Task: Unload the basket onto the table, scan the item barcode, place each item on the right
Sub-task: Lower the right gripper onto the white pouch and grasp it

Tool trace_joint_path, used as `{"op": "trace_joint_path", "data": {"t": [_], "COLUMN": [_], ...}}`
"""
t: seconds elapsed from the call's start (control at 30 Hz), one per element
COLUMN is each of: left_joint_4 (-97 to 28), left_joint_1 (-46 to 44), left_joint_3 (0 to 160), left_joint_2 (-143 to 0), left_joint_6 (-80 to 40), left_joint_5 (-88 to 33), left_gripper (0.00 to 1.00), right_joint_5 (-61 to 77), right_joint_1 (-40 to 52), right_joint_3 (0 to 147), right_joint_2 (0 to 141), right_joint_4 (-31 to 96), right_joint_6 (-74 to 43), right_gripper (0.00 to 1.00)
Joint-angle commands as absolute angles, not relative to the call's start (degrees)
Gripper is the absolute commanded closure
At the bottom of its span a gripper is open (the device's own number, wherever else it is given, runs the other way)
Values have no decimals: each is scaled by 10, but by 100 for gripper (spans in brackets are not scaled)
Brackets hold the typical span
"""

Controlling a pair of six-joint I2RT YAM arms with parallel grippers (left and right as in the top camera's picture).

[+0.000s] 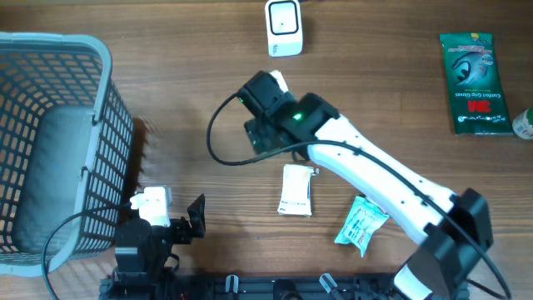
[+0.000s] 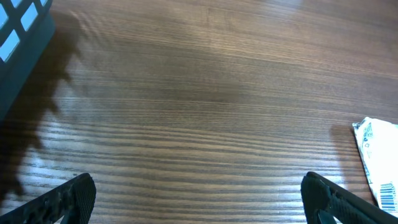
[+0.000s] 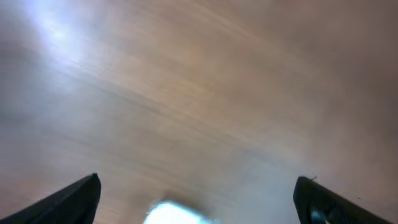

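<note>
Right wrist view blurred throughout; white blob (image 3: 171, 213) at bottom edge unidentifiable. Left wrist view: white packet (image 2: 376, 163) cut by right edge. Overhead: basket (image 1: 115, 125) cropped left, greenish object (image 1: 524, 123) cropped right.

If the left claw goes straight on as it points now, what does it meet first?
Probably the bare table; the white packet lies beside its line, though depth is unclear.
</note>
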State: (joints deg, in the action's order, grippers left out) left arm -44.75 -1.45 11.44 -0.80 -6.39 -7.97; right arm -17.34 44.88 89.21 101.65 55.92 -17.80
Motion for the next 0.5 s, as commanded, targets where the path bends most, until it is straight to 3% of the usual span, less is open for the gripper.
{"op": "trace_joint_path", "data": {"t": [0.0, 0.3, 0.47], "left_joint_4": [-446, -446, -446], "left_joint_1": [-16, -16, -16], "left_joint_3": [112, 112, 112], "left_joint_2": [-4, -4, -4], "left_joint_6": [-69, -69, -69], "left_joint_5": [-79, -79, -79], "left_gripper": [0, 0, 0], "right_joint_5": [23, 42, 39], "right_joint_1": [449, 449, 444], "right_joint_3": [893, 882, 777], "right_joint_2": [987, 987, 988], "right_joint_4": [623, 669, 635], "right_joint_6": [-335, -348, -465], "right_gripper": [0, 0, 0]}}
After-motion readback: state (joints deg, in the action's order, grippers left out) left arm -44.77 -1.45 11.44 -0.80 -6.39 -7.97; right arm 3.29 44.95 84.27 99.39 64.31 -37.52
